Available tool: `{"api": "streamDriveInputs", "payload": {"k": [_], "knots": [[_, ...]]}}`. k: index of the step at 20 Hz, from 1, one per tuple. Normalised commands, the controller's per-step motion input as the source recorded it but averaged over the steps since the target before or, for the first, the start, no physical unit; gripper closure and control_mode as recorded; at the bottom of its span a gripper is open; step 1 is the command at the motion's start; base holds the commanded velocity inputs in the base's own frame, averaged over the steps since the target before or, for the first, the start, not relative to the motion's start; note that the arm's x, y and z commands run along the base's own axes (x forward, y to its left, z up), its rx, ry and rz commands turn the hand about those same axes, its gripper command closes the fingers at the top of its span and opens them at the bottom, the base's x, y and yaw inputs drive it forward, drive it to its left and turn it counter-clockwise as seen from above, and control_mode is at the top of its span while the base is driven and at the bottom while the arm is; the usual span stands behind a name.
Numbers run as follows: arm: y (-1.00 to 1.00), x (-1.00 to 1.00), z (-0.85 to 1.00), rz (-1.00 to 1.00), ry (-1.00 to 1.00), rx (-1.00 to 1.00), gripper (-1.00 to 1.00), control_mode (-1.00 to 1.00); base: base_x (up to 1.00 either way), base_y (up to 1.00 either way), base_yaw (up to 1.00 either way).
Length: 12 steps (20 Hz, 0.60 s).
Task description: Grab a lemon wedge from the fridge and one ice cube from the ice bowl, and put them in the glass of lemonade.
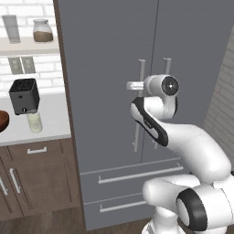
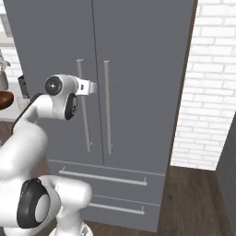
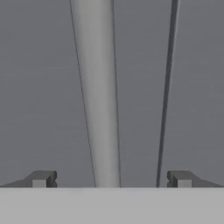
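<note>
The tall grey fridge (image 1: 109, 68) stands shut, so the lemon wedge is hidden. My gripper (image 1: 131, 85) is open and points straight at the left door's vertical bar handle (image 1: 140, 105), at mid height. In the hand view the handle (image 3: 101, 109) runs up between the two fingertips (image 3: 43, 178), a little left of centre, with nothing gripped. The door seam (image 3: 166, 87) lies to its right. The glass of lemonade (image 1: 34, 122) stands on the counter left of the fridge, in front of the black toaster (image 1: 23, 96). The reddish-brown ice bowl (image 1: 2, 119) is cut by the left edge.
A shelf (image 1: 27, 45) above the counter holds a tall clear glass (image 1: 11, 28) and a jar (image 1: 42, 31). Wooden cabinets (image 1: 32, 178) sit under the counter. Two fridge drawers (image 1: 137, 174) lie below the doors. A white brick wall (image 2: 212, 92) stands right of the fridge.
</note>
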Motion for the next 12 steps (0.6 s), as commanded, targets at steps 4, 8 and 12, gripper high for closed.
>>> {"api": "streamDriveInputs", "payload": {"k": [4,8,12], "knots": [[0.0,0.49,-0.06,0.0,0.0,0.0,-1.0,-1.0,0.0,0.0,0.0],[0.0,0.58,0.0,0.0,0.0,0.0,-1.0,-1.0,0.0,0.0,0.0],[0.0,0.62,0.0,0.0,0.0,0.0,-1.0,-1.0,0.0,0.0,0.0]]}}
